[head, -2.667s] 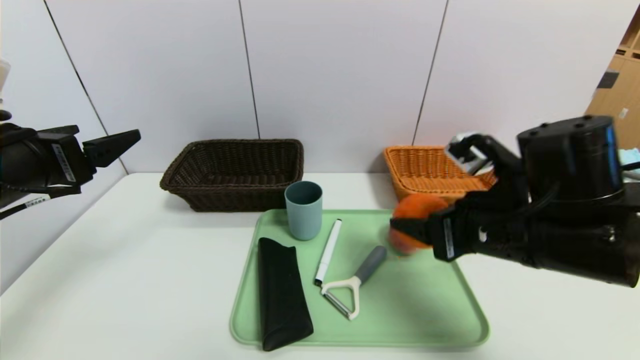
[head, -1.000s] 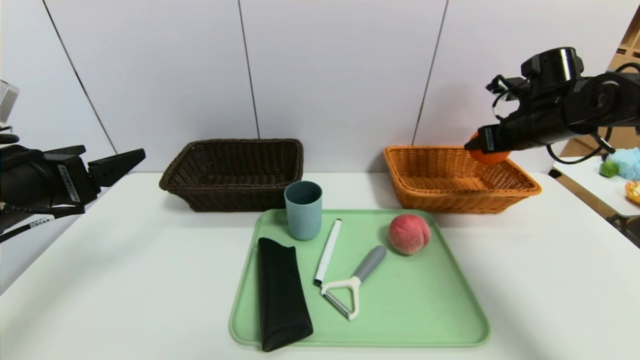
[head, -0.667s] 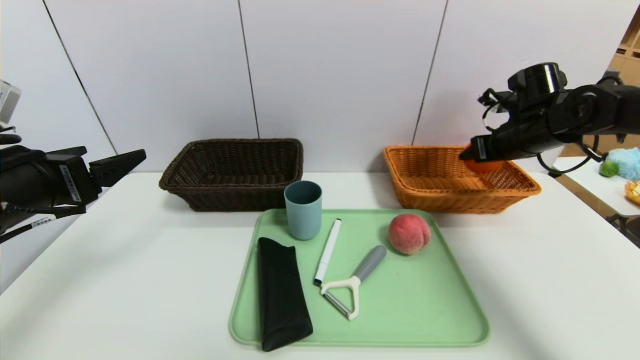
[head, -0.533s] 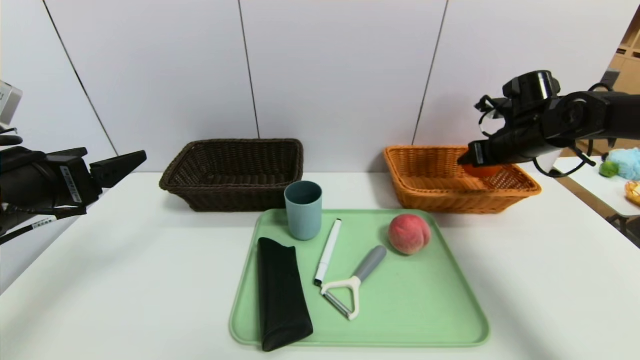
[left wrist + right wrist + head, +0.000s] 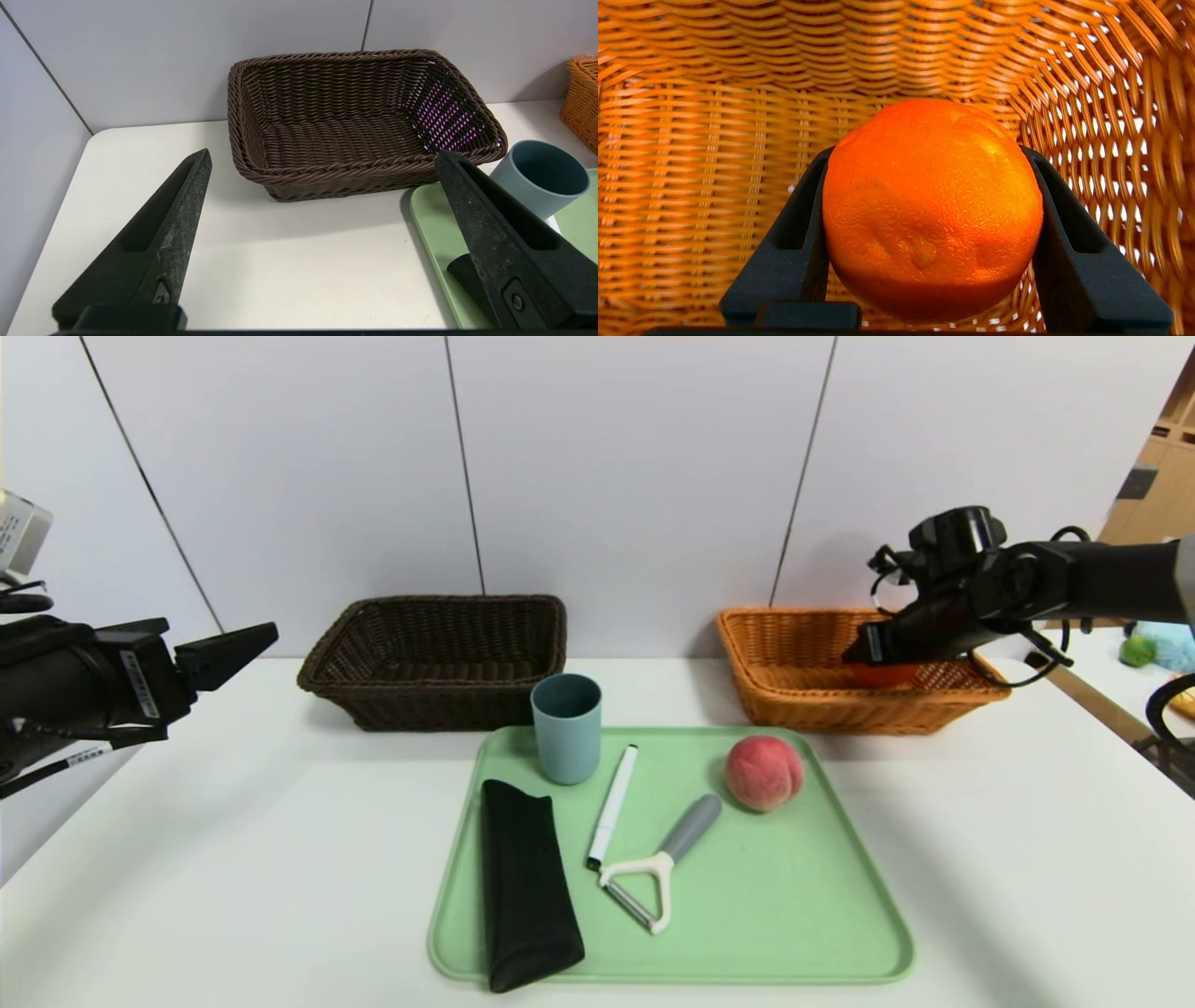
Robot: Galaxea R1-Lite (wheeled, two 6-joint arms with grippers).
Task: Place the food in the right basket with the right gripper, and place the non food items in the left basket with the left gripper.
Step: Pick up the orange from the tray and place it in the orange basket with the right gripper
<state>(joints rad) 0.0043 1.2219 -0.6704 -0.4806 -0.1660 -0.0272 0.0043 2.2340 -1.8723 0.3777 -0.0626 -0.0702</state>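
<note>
My right gripper (image 5: 864,649) is shut on the orange (image 5: 931,205) and holds it low inside the orange-tan basket (image 5: 794,695), near its right side; the orange (image 5: 882,672) shows just over the rim. The peach (image 5: 765,773), blue-grey cup (image 5: 567,726), white marker (image 5: 612,805), peeler (image 5: 658,868) and black pouch (image 5: 525,882) lie on the green tray (image 5: 794,915). My left gripper (image 5: 245,644) is open and empty, held in the air left of the dark brown basket (image 5: 439,658). In the left wrist view the brown basket (image 5: 355,121) lies ahead.
The tray sits at the front middle of the white table (image 5: 233,840), with both baskets behind it against the wall. A side table with soft toys (image 5: 1158,644) stands at the far right.
My right gripper carried the orange from the tray up and over to the orange-tan basket, then lowered it inside. The peach came into view on the tray. My left arm barely moved.
</note>
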